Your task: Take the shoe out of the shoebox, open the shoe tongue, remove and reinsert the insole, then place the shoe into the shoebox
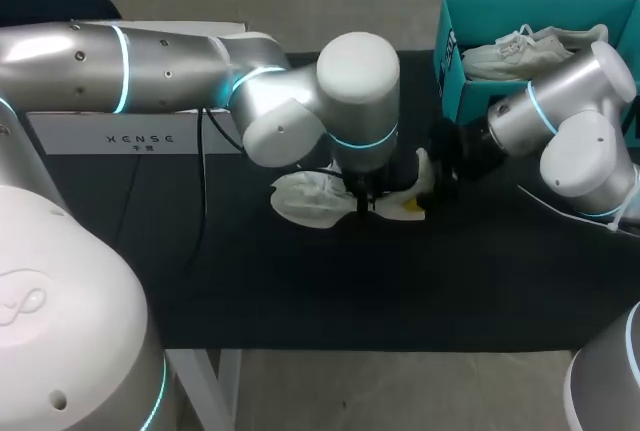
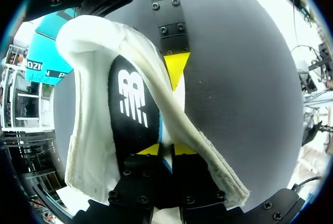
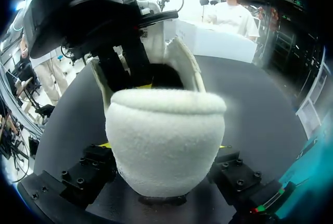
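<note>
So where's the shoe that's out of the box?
Head view: the shoe lies mid-table under the left gripper, its heel held by the right gripper, close to the teal shoebox at right.

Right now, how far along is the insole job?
Done: the shoe is out of the shoebox, on the table. In hand: right gripper clamps the heel while left gripper appears to pinch the insole inside the shoe. Left: finishing the insole, then boxing the shoe.
</note>
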Robot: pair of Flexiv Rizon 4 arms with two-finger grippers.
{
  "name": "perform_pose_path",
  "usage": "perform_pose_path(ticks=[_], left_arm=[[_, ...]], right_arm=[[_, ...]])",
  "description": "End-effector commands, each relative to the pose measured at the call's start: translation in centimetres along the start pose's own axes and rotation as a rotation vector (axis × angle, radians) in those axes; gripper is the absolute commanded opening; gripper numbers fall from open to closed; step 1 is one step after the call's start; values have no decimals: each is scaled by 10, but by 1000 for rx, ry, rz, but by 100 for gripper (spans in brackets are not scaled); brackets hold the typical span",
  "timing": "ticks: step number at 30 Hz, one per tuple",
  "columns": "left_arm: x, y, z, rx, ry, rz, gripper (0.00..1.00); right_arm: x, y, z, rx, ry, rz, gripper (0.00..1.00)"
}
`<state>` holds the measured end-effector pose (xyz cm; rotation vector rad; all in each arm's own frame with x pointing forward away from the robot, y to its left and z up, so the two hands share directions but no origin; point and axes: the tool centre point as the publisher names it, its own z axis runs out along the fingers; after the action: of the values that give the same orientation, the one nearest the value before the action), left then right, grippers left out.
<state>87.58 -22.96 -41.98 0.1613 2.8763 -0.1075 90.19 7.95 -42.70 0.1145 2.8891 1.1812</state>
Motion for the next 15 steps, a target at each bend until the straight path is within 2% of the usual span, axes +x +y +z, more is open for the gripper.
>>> perform_pose_path(ticks=[1,3,4,5,6,10,15], left_arm=[[-9,-3,42,-8,-2,2,99],[-9,-2,50,-2,14,-1,44],[-9,-2,52,5,22,2,37],[-9,-2,54,7,22,0,25],[-8,-2,56,7,30,0,2],[-5,-1,61,13,53,-3,0],[4,0,53,8,119,-6,0]], right_arm=[[0,-1,4,0,3,0,0],[0,-1,4,0,3,0,0],[0,-1,4,0,3,0,0],[0,-1,4,0,3,0,0],[0,-1,4,0,3,0,0],[0,-1,4,0,3,0,0],[0,-1,4,0,3,0,0]])
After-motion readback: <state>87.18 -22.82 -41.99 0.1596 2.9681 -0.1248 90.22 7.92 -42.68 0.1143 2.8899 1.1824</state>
